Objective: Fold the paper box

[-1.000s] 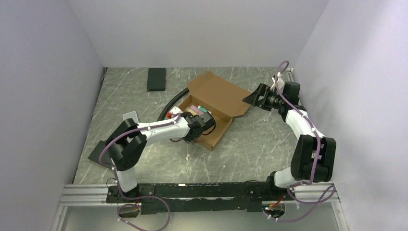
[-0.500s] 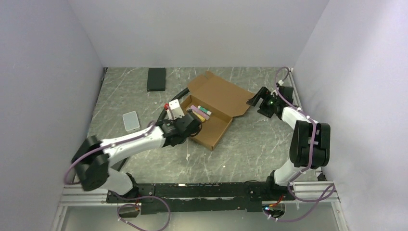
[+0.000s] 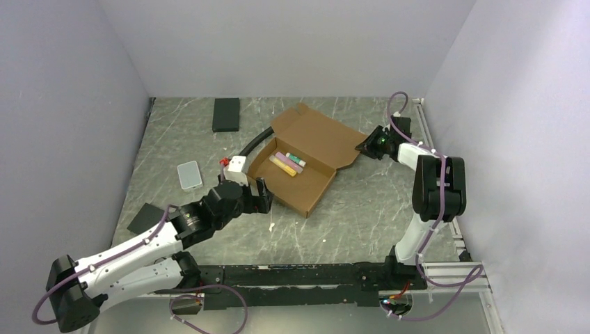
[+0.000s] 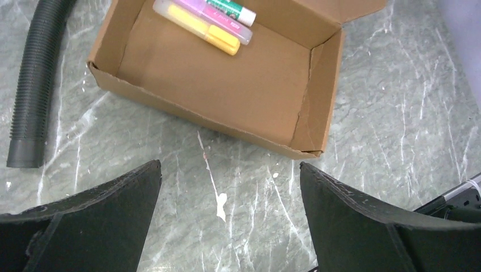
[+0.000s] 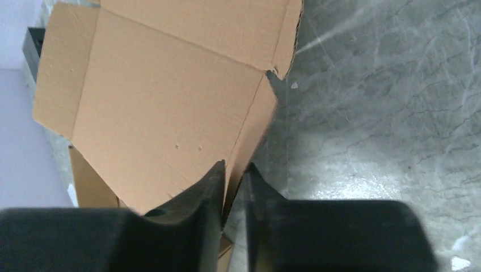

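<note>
Right gripper [image 5: 233, 170] pinches its matte black fingers thin on the lid's side flap of the paper box [image 3: 306, 156], a shallow brown cardboard rectangle mid-table holding three glossy markers [image 4: 207, 25], while left gripper [image 4: 228, 170] spreads wide, empty, over veined grey table [image 4: 397, 113], ribbed black hose [image 4: 34, 85] alongside.

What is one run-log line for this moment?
task: fold paper box | left gripper: open, empty, near box | right gripper: shut on lid flap | lid open, markers inside
</note>
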Robot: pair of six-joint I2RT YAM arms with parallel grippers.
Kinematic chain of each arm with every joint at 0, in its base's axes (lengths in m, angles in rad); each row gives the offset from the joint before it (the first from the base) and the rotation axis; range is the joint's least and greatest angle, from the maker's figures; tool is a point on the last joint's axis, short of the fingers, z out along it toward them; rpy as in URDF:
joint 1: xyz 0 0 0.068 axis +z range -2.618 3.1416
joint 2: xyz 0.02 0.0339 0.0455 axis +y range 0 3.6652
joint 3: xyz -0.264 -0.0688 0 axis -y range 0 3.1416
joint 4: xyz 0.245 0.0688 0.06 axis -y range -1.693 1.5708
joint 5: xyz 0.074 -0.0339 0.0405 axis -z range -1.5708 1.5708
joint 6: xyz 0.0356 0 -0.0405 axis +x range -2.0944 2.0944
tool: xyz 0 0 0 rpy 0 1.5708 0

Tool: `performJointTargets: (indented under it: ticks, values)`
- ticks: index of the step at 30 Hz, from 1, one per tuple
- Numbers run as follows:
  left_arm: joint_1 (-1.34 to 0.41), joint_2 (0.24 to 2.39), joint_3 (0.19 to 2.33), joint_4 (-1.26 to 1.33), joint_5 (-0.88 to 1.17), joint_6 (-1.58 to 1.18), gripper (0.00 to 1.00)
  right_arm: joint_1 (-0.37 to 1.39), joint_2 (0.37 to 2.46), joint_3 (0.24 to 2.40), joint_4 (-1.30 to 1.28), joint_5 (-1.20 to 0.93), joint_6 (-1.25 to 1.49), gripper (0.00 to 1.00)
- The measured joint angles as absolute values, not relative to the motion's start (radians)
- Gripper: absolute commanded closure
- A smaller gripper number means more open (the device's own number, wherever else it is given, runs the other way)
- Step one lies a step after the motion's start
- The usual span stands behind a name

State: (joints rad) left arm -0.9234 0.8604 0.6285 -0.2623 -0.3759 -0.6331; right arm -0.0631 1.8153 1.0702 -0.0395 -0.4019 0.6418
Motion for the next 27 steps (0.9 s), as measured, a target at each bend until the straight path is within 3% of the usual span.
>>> performJointTargets:
  ticks: [5, 13, 20, 23, 27]
  values:
    - [-0.917, 0.841, 0.628, -0.248, -0.361, -0.609, 0.04, -0.066, 1.821, 1.076, -0.015, -0.397, 0.656, 1.00]
    - [-0.849, 0.894, 0.628, -0.223, -0.277, -0.567, 0.05, -0.073, 1.794, 1.131, 0.030, -0.380, 0.567, 1.00]
    - [-0.556, 0.973, 0.651, -0.102, -0.010, -0.561, 0.02, -0.076, 1.715, 1.132, 0.090, -0.394, 0.427, 1.00]
    - [-0.461, 1.072, 0.722, -0.059, 0.071, -0.559, 0.05, -0.076, 1.683, 1.131, 0.111, -0.403, 0.381, 1.00]
    - [-0.386, 1.259, 0.874, -0.002, 0.131, -0.527, 0.00, -0.076, 1.649, 1.116, 0.134, -0.405, 0.328, 1.00]
